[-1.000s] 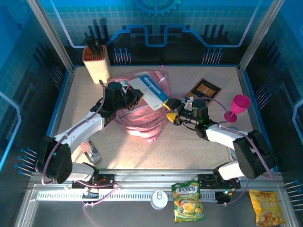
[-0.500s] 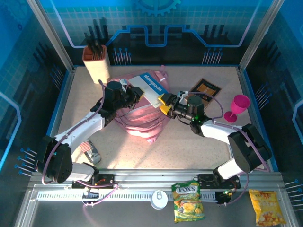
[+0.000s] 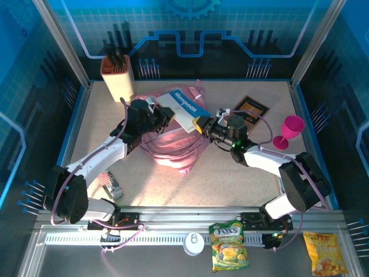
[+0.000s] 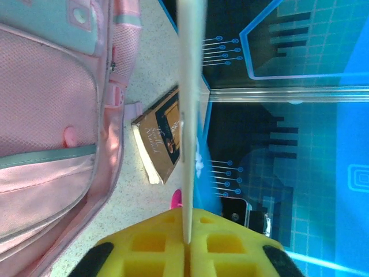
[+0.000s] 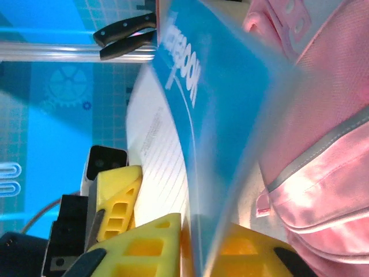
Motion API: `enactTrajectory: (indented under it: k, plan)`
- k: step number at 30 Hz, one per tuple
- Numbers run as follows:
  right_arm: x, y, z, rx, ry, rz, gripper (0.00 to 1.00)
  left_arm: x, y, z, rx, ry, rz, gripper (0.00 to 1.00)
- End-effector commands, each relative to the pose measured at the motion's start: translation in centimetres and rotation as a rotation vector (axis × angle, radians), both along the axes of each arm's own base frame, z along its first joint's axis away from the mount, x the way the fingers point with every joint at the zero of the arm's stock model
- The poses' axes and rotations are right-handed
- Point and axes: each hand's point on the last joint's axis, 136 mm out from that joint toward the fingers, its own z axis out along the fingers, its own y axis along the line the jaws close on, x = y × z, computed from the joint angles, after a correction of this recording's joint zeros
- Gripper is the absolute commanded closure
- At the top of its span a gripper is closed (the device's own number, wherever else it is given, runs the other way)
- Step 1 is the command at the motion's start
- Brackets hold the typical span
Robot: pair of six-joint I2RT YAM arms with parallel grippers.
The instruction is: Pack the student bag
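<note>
The student bag, a soft pink backpack, lies flat mid-table; its mesh and translucent pockets show in the left wrist view. A blue and white notebook is held above the bag's far end. My left gripper is shut on the notebook's left edge, and the thin cream edge runs down between its yellow fingers. My right gripper is shut on the notebook's right corner, pinching the blue cover between its jaws. The bag's pink pocket lies just beyond.
A knife block stands at the back left. A brown book and a pink goblet sit to the right of the bag. A small flag-patterned item lies front left. Snack bags rest off the near edge.
My right gripper closed on the notebook's right corner. The left arm kept its hold and barely moved.
</note>
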Motion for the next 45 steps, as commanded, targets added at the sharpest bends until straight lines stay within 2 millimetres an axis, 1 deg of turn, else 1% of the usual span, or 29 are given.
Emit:
enactTrajectory:
  k: [1,4,6,8,12,15,21,26,29,31,35,39,45]
  plan:
    - [0.0,-1.0,0.6,-0.037,-0.03,-0.034,0.95,-0.4,1.0,-1.8,0.084,0.024,0.005,0.7]
    - [0.0,-2.2,0.4,-0.086,-0.036,-0.056,1.0,-0.9,1.9,-3.5,0.199,0.048,-0.006,0.48]
    - [-0.2,-3.2,0.4,-0.13,-0.045,-0.073,1.0,-1.4,2.5,-4.7,0.3,0.063,-0.03,0.38]
    - [-0.3,-4.5,0.5,-0.175,-0.057,-0.1,1.0,-1.9,3.0,-5.6,0.409,0.062,-0.084,0.32]
    - [-0.8,-7.8,0.4,-0.287,-0.061,-0.168,1.0,-2.6,4.0,-7.2,0.684,0.064,-0.2,0.19]
    - [-1.4,-10.3,0.1,-0.37,-0.045,-0.216,1.0,-2.7,4.0,-8.3,0.851,0.079,-0.31,0.17]
    - [-2.4,-14.1,0.3,-0.453,-0.03,-0.306,1.0,-2.8,2.1,-10.0,1.165,0.034,-0.54,0.15]
    - [-2.9,-15.6,0.1,-0.462,-0.015,-0.341,1.0,-2.9,0.9,-11.3,1.384,-0.013,-0.71,0.17]
    - [-3.1,-15.8,-0.2,-0.463,-0.005,-0.342,1.0,-2.9,0.8,-12.1,1.496,-0.02,-0.786,0.21]
    - [-3.1,-16.0,-0.4,-0.463,0.003,-0.344,1.0,-2.8,0.8,-12.5,1.541,-0.013,-0.817,0.24]
    - [-3.1,-16.1,-0.9,-0.46,0.021,-0.348,1.0,-2.6,0.6,-13.3,1.572,0.001,-0.862,0.31]
    - [-3.2,-16.2,-1.2,-0.458,0.033,-0.35,1.0,-2.9,0.3,-14.2,1.602,0.003,-0.917,0.35]
    - [-3.2,-16.4,-1.7,-0.46,0.052,-0.353,1.0,-2.4,0.4,-14.8,1.673,0.013,-0.924,0.41]
